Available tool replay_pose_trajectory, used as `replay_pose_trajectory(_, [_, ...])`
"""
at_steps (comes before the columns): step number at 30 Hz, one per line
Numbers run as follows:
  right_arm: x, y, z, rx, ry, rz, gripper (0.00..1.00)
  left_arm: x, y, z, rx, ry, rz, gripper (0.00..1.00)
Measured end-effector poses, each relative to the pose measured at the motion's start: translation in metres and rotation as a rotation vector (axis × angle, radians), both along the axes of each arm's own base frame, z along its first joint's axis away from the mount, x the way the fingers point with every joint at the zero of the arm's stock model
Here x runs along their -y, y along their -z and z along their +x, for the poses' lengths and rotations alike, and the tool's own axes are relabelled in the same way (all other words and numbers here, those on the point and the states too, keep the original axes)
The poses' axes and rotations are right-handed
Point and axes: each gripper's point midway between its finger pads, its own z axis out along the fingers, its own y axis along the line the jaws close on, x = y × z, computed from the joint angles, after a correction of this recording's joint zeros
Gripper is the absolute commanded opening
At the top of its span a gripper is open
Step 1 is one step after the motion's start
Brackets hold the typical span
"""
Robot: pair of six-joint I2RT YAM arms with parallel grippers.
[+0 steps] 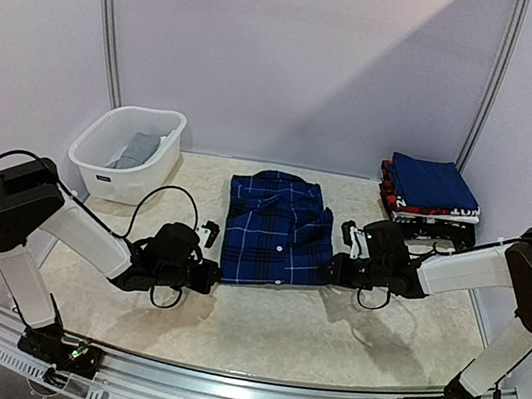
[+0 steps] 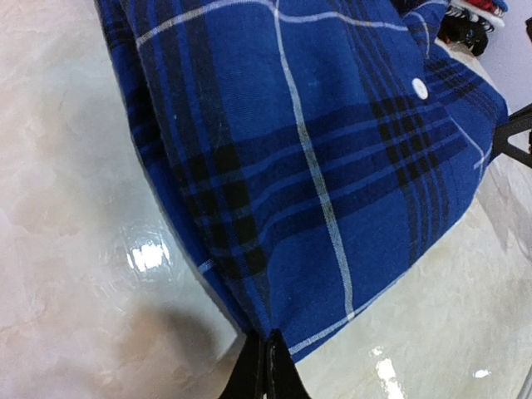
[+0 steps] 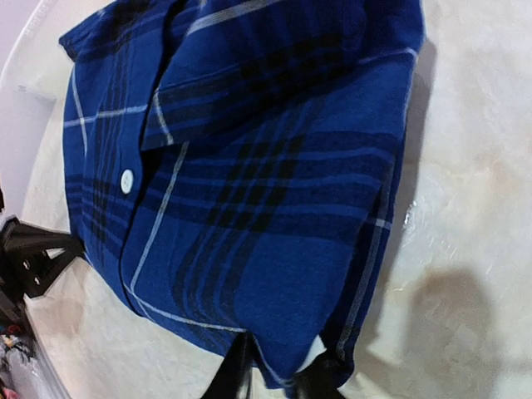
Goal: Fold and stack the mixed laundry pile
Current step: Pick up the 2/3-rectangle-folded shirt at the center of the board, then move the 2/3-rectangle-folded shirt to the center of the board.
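Two robot arms grip the near corners of a folded blue plaid shirt (image 1: pixel 277 227) lying mid-table.
From the left: a white basket (image 1: pixel 102 148) holds a grey garment (image 1: pixel 137 151); the left gripper (image 1: pixel 217 275) is pinched together on the shirt's near-left corner, the right gripper (image 1: pixel 331 269) clamped on its near-right. Uneven pulling could slip a corner free and undo the fold. Folded clothes (image 1: pixel 429 195) are stacked far right, on a glossy marbled table (image 1: pixel 325 340) before plain lilac walls (image 1: pixel 299 53).

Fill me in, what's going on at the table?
Both arms are working the dark blue plaid shirt, which lies partly folded at centre. The left pincer is shut on its near-left corner, the right pincer on its near-right corner. A stack of folded garments sits far right; a grey garment lies in the white plastic basket far left.
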Motion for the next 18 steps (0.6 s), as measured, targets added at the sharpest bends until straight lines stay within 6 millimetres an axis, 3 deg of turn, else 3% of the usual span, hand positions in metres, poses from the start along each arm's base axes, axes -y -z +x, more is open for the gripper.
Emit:
replay_pose_trajectory(9, [0.004,0.013,-0.012,-0.077,-0.005,-0.023,0.02,-0.001,-0.001,-0.005,-0.021,0.008,0.002,0.0])
replay_pose_trajectory(15, [0.004,0.025,-0.038,-0.163,-0.015,-0.078,0.03,0.0,-0.009,-0.017,-0.049,0.012,-0.003,0.01])
replay_pose_trajectory(18, [0.004,0.03,-0.054,-0.189,-0.016,-0.125,0.1,-0.003,-0.006,-0.024,-0.073,0.006,0.015,0.06])
